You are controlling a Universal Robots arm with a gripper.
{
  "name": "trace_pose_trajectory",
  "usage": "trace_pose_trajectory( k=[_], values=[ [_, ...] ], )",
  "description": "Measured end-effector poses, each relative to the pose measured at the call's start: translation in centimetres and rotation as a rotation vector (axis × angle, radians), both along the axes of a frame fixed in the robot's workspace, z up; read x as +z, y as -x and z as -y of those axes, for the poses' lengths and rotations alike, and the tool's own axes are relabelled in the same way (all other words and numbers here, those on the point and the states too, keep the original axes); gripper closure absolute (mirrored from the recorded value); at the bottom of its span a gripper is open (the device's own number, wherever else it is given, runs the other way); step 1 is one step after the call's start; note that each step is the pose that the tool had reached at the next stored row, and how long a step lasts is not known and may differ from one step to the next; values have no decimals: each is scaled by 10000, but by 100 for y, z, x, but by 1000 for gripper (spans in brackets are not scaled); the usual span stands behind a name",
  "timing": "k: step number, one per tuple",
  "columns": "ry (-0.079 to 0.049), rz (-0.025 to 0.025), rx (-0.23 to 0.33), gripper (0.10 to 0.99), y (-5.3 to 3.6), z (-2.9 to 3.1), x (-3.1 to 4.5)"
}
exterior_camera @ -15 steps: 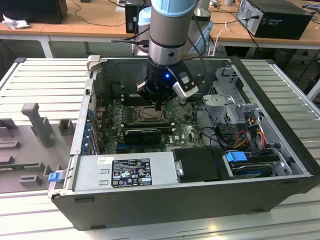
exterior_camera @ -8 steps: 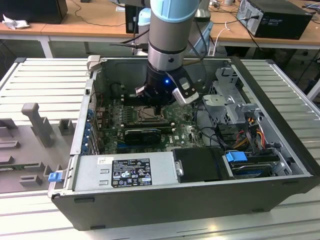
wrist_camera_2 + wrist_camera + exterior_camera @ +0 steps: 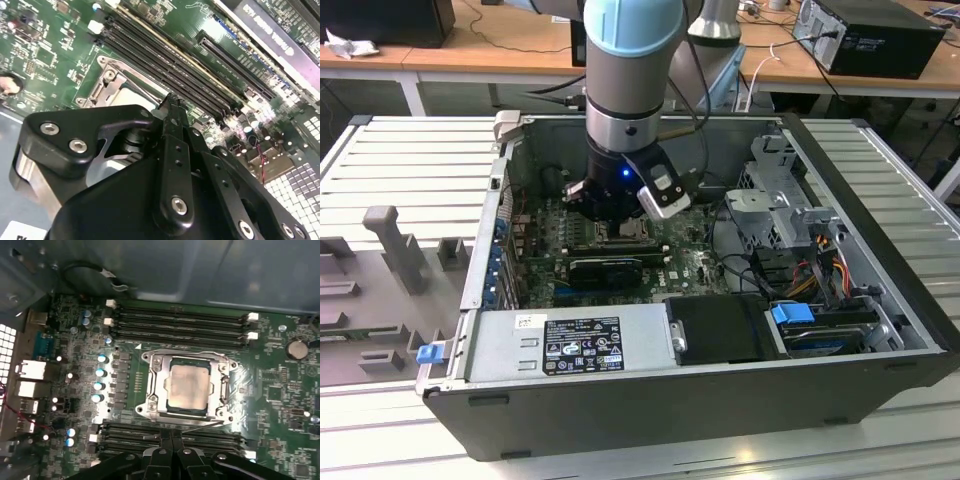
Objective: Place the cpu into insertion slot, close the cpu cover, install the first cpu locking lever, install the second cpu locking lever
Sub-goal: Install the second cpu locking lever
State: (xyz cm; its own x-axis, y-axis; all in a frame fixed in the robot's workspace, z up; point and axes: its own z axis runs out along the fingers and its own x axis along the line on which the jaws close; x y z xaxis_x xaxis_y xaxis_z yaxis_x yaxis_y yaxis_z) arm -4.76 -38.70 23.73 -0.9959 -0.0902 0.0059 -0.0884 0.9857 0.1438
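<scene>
The black two-fingered gripper (image 3: 172,442), fingers pressed together and holding nothing, hovers just at six o'clock of the pale silver-grey square cpu (image 3: 188,386), which lies seated in the silver-framed insertion slot (image 3: 150,402) with the thin silvery cpu cover (image 3: 218,385) down around it.

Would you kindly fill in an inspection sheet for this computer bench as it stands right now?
Surface: ribbed metal table carrying an open computer case.
Job's things: cpu lies flat in the insertion slot; cpu cover is down around it.
Clutter: grey moulded fixtures on the table at the exterior view's left.
Claw: claw hangs low over the green board, at the memory slots beside the cover's edge, fingers together, holding nothing.
Cables: coloured wire bundle by the drive bays, inside the case.
Surroundings: wooden desks behind, with another computer.
</scene>
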Motion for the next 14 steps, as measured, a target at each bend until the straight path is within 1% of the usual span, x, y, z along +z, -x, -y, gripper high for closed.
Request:
trace_pose_trajectory(
  k=[4,5,6,7,8,10,11,12,14],
  values=[
    [-21,-2,32,980,2,0,-74],
    [-70,-2,47,980,9,1,-87],
    [-148,-3,55,980,20,1,-91],
    [-277,-1,58,980,35,9,-92],
    [-371,-1,58,980,50,22,-93],
    [-485,0,60,980,83,57,-97],
    [-522,0,60,980,101,72,-99],
    [-748,0,63,980,144,130,-143],
    [-798,2,63,980,147,136,-186]
  ],
)
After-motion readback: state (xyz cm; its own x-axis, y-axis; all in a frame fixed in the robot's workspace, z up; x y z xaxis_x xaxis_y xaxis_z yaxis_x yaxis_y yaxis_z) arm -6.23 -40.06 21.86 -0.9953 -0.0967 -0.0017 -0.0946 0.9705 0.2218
